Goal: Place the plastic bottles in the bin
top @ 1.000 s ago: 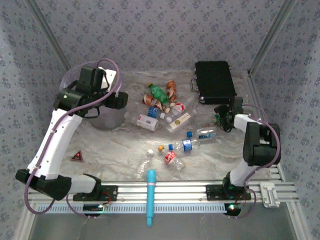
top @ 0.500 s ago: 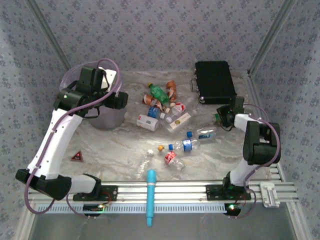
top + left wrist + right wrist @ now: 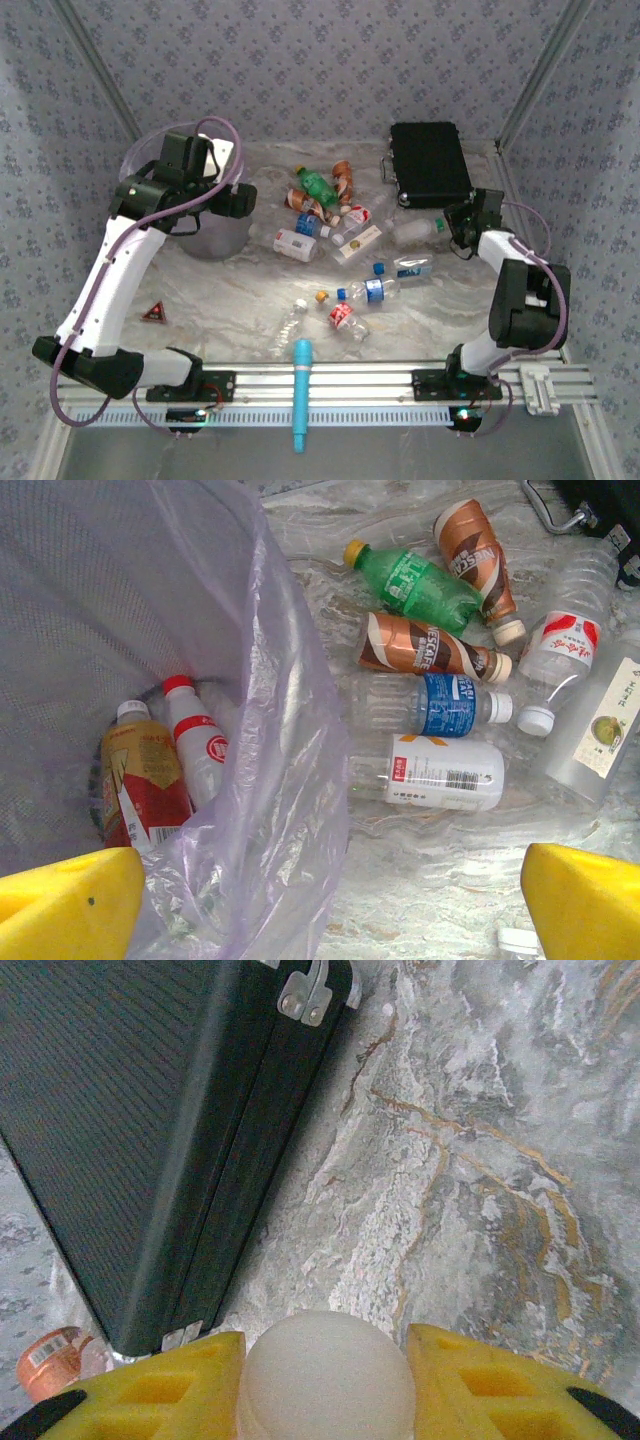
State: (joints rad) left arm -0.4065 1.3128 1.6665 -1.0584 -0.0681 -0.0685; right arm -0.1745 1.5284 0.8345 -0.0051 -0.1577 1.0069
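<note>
Far left on the marbled table (image 3: 250, 285), the bin (image 3: 207, 243) stands under the left gripper (image 3: 236, 201); from the left wrist, its lavender liner (image 3: 150, 600) hangs loose over the rim; two bottles lie side by side at the bottom, an orange bottle (image 3: 140, 785) with a red and yellow label and a red-capped bottle (image 3: 200, 750) with a red label; the left gripper's yellow fingers (image 3: 60, 905) are spread wide with nothing between them.

Just right of the bin, loose plastic bottles (image 3: 330, 210) lie on their sides on the table: a green bottle (image 3: 420, 580), two brown ones, a blue-labelled clear one and a white one among them; more lie scattered nearer the arm bases; a light-blue tool (image 3: 300, 390) lies across the front rail.

At far right the black case (image 3: 430, 165) lies shut, its contents hidden; beside its near corner the right gripper (image 3: 458, 228) clamps a pale bottle (image 3: 325, 1375) between its yellow fingers, both touching its sides; that bottle is well apart from the bin.
</note>
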